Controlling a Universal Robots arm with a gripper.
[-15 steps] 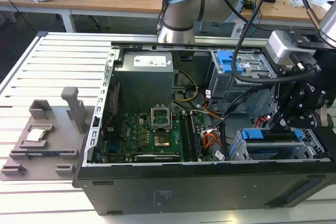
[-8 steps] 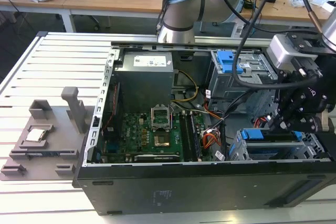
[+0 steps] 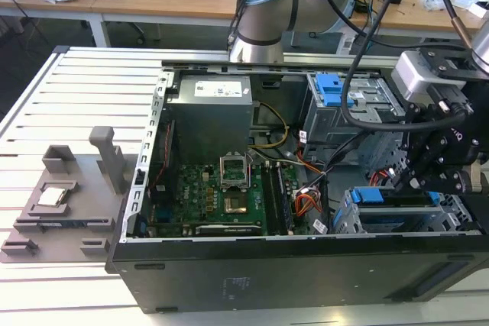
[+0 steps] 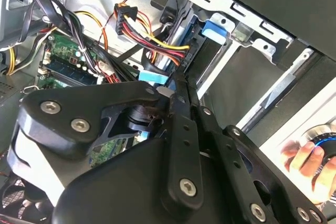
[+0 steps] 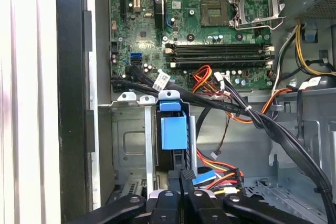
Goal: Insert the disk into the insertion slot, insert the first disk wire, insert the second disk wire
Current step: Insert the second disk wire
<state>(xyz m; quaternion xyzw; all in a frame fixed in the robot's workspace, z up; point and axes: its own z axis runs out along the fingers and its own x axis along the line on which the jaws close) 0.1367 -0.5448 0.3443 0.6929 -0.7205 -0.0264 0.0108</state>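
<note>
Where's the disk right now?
The disk sits in the insertion slot at the exterior view's lower right, just under the pincer.

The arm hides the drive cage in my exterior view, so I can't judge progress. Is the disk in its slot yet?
Observer: Yes. In the first wrist view the disk, blue carrier end showing, sits inside the insertion slot.
Operator: And where has the blue plug got to?
Observer: In the same view, the blue plug of the second disk wire lies right at the pincer, apart from the disk.
</note>
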